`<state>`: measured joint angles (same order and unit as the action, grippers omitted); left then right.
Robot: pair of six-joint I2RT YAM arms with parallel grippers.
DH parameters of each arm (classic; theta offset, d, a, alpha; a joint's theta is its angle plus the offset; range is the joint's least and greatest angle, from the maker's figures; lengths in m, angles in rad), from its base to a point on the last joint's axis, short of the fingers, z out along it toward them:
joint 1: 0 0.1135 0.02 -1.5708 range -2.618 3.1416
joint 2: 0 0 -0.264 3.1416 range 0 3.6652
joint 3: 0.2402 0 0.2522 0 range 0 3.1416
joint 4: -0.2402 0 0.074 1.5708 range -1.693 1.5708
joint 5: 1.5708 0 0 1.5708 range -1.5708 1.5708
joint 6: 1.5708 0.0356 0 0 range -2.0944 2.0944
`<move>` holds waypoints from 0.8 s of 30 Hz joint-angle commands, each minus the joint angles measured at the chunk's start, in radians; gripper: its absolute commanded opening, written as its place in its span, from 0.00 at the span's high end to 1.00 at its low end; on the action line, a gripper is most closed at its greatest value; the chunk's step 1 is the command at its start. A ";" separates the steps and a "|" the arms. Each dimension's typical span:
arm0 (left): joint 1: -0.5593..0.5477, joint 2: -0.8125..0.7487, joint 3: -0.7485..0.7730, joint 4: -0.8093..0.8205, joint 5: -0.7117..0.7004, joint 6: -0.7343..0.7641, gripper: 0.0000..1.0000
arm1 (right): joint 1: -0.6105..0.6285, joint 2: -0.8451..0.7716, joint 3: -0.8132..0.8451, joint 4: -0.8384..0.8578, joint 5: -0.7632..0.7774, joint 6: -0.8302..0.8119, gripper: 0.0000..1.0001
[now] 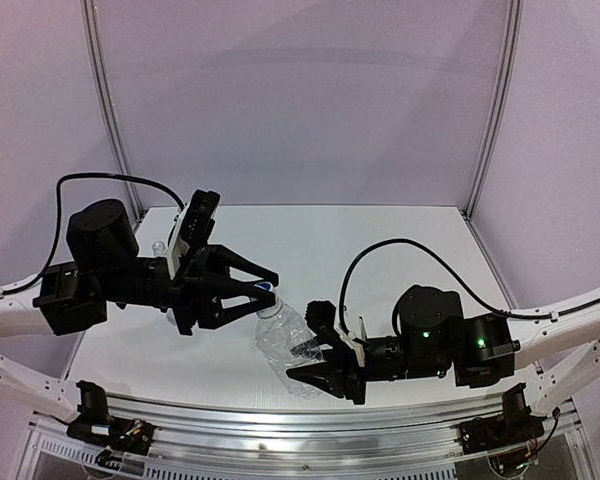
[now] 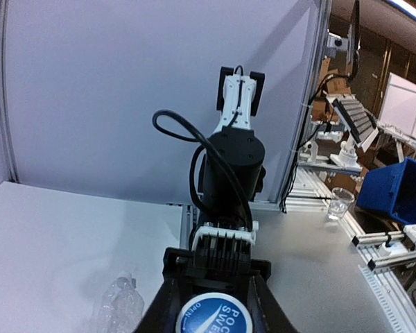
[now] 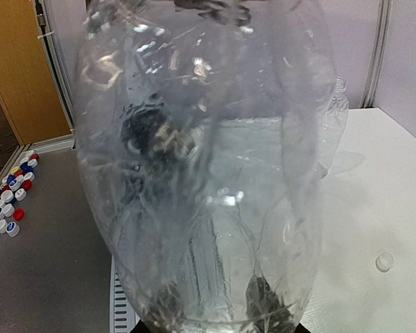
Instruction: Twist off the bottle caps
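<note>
My right gripper (image 1: pixel 310 355) is clamped around the body of a clear, crinkled bottle (image 1: pixel 282 330). The bottle is tilted near the front of the table (image 1: pixel 400 240), with its neck toward my left arm. My left gripper (image 1: pixel 265 288) is closed on the blue-and-white cap (image 2: pixel 215 316) at that neck. I can't tell whether it is still threaded on. A second bottle (image 1: pixel 158 248) sits far left, and a loose cap (image 3: pixel 385 261) lies on the table.
</note>
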<state>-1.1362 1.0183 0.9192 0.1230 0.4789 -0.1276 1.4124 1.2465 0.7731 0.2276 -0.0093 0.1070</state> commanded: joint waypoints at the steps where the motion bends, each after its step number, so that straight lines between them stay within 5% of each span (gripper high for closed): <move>1: -0.013 0.021 0.041 -0.038 -0.010 0.017 0.87 | -0.005 -0.003 0.022 -0.017 0.003 0.002 0.65; 16: -0.029 0.046 0.051 -0.044 -0.226 -0.025 0.89 | -0.005 -0.007 0.018 -0.019 0.201 0.009 0.65; 24: -0.025 -0.025 0.028 -0.119 -0.693 -0.079 0.87 | -0.005 0.024 0.040 -0.041 0.444 0.024 0.64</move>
<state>-1.1595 1.0306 0.9611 0.0650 0.0860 -0.1692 1.4117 1.2465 0.7742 0.1986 0.2523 0.1097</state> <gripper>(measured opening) 0.235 0.358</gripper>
